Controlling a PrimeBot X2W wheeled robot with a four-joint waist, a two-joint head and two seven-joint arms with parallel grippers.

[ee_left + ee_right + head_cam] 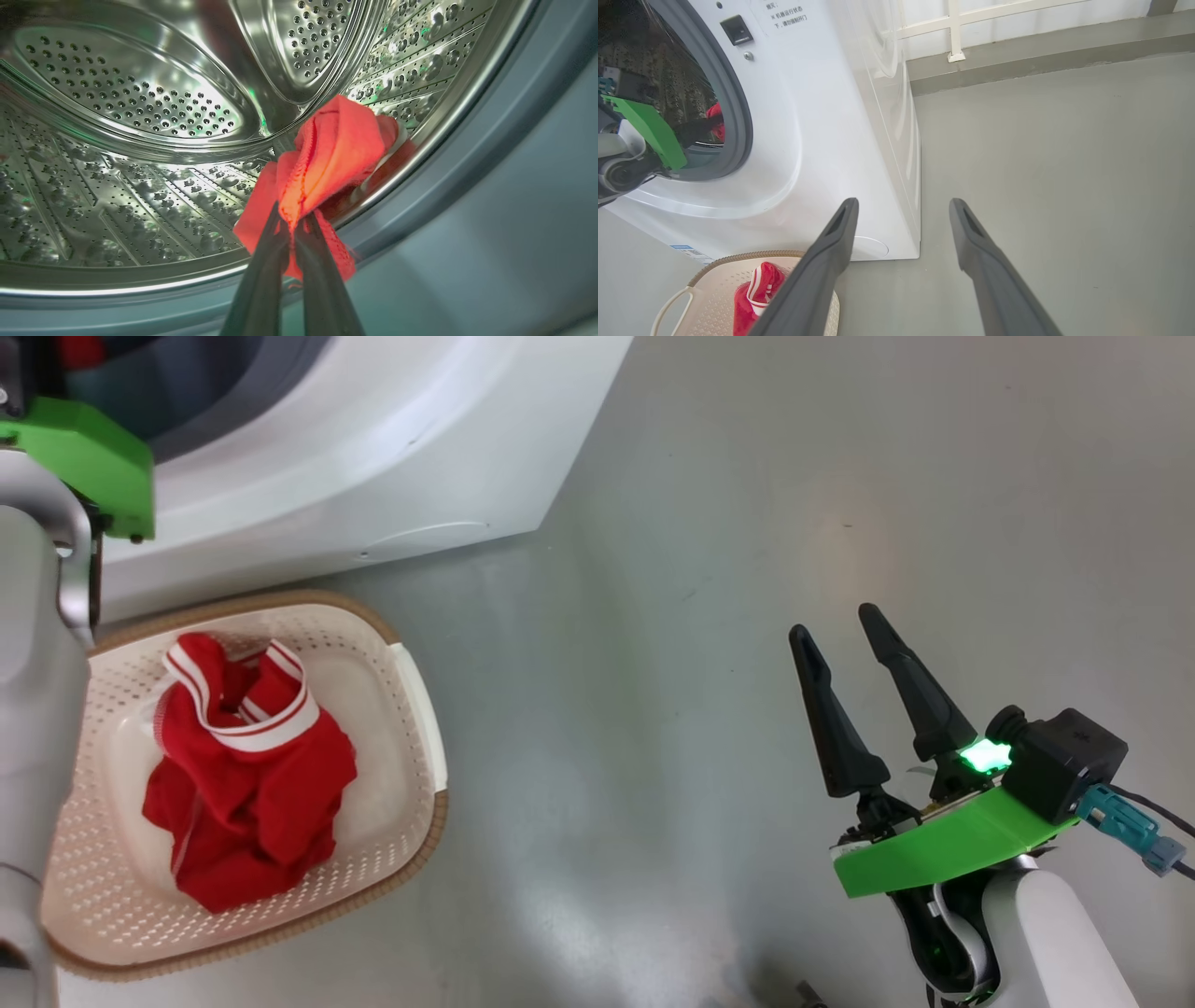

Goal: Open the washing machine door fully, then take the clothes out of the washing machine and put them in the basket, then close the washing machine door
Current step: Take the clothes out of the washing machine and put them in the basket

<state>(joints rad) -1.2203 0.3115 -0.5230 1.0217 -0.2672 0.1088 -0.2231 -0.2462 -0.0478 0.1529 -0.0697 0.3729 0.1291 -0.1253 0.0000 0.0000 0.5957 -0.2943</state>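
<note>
The glossy grey floor (747,523) bears the white washing machine (392,439) and, just beside it, the basket (422,709) (cream, brown-rimmed).

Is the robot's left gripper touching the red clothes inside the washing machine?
Touching. The left wrist view shows the left gripper pinched shut on a fold of the red garment, near the front edge of the steel drum.

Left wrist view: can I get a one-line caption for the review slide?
Left claw shut on a red garment at the front lip of the washing machine drum.
</note>
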